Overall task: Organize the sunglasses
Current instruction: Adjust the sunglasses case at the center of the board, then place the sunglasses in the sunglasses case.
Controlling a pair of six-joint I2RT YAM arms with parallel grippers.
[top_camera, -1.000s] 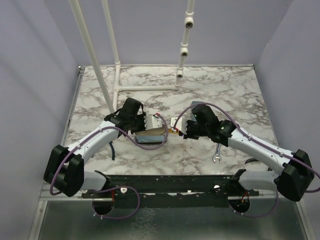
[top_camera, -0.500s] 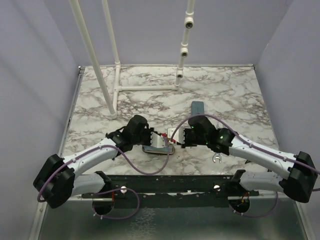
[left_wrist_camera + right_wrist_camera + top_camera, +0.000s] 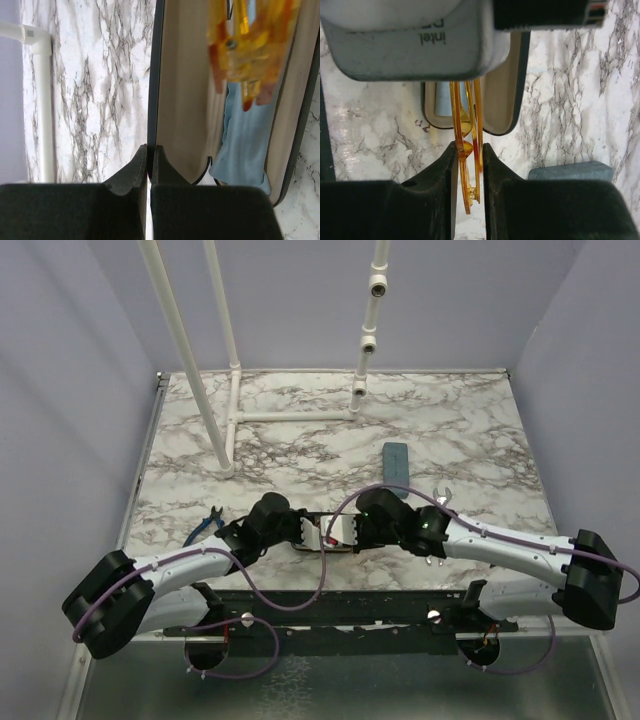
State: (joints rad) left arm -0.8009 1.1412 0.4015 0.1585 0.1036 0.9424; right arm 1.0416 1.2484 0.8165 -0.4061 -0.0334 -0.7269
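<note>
The yellow-orange sunglasses (image 3: pixel 468 175) are folded, and my right gripper (image 3: pixel 469 147) is shut on them. They hang over the open black oval case (image 3: pixel 502 107). In the left wrist view the sunglasses (image 3: pixel 252 45) are blurred above the case's beige lining (image 3: pixel 182 95), where a light blue cloth (image 3: pixel 245 145) lies. My left gripper (image 3: pixel 149 149) is shut on the case's thin dark rim. From above, the left gripper (image 3: pixel 312 531) and right gripper (image 3: pixel 346 531) meet over the case (image 3: pixel 322 547) near the table's front edge. The thin wire-framed pair is not in view.
A blue-grey oblong case (image 3: pixel 396 460) lies behind the right arm and shows as a blue-grey case (image 3: pixel 570 171) in the right wrist view. Blue-handled pliers (image 3: pixel 205 526) lie behind the left arm. White pipes (image 3: pixel 225 410) stand at the back left, and a white pipe (image 3: pixel 41 100) is beside the case.
Both arms have come toward the near edge, carrying the open case and the sunglasses with them. The blue-grey case and the pliers are now uncovered.
</note>
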